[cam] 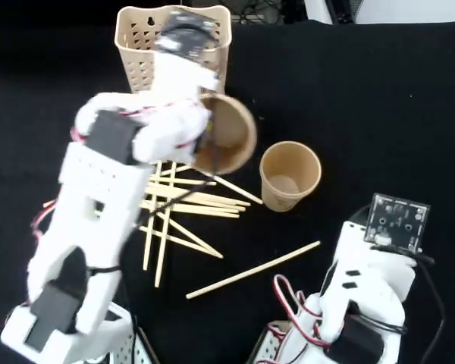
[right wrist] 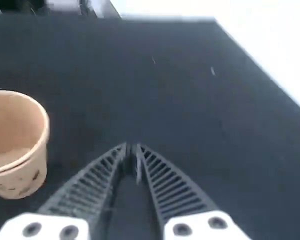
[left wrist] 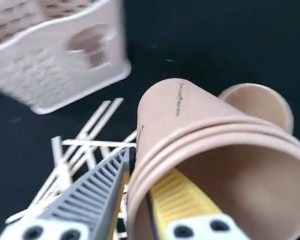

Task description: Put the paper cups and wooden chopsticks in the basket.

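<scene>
- High view: the basket (cam: 140,45) stood at 12 o'clock on the black table (cam: 379,106).
- The left gripper (cam: 201,145) was at 5 o'clock of the basket, carrying the nested paper cups (cam: 227,136) on their side, mouth towards 4 o'clock.
- The standing cup (cam: 288,176) sat upright at 4 o'clock of the nested paper cups, near them.
- The chopstick pile (cam: 189,201) lay at 6 o'clock of the nested paper cups. The lone chopstick (cam: 254,269) lay at 5 o'clock of the pile.
- The right arm (cam: 371,292) sat at 5 o'clock on the table.
- Left wrist view: the left gripper (left wrist: 144,165) was clamped on the wall of the nested paper cups (left wrist: 200,130), yellow finger inside, grey finger outside. The basket (left wrist: 50,65), the chopstick pile (left wrist: 87,137) and the standing cup (left wrist: 262,100) lay beyond.
- Right wrist view: the right gripper (right wrist: 131,152) was over bare table with its fingers together at the tips, gripping nothing. The standing cup (right wrist: 15,142) was apart from it.
</scene>
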Tool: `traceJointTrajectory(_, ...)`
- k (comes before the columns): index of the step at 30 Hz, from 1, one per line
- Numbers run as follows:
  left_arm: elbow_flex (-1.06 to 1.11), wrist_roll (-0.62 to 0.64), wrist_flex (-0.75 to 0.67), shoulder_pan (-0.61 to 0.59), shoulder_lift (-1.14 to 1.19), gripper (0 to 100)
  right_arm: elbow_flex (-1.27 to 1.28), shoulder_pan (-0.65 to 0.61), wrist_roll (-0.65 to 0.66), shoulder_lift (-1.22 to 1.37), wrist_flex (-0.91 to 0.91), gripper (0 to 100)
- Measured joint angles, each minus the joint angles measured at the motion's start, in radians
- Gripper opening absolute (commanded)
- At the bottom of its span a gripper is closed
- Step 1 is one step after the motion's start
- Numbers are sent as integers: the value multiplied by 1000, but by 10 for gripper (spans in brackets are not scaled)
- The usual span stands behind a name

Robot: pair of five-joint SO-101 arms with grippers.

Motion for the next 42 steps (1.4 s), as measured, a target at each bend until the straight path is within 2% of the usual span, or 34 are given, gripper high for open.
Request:
traceJointTrajectory(5,-109,61,0,100,78,30,100,100,0,0,-43,12)
traceJointTrajectory(10,-172,74,0,104,190,30,130,178,-9,0,-46,12)
traceJointTrajectory(22,-333,77,54,158,390,30,137,192,-58,0,-48,12)
traceJointTrajectory(26,-345,77,54,201,425,30,137,192,-58,0,-48,12)
traceJointTrajectory(38,-351,77,81,201,546,31,137,195,-58,0,-48,12)
traceJointTrajectory(40,-354,77,81,201,552,75,137,195,-58,0,-48,12)
traceJointTrajectory(42,-376,78,81,199,555,162,137,195,-58,0,-48,12)
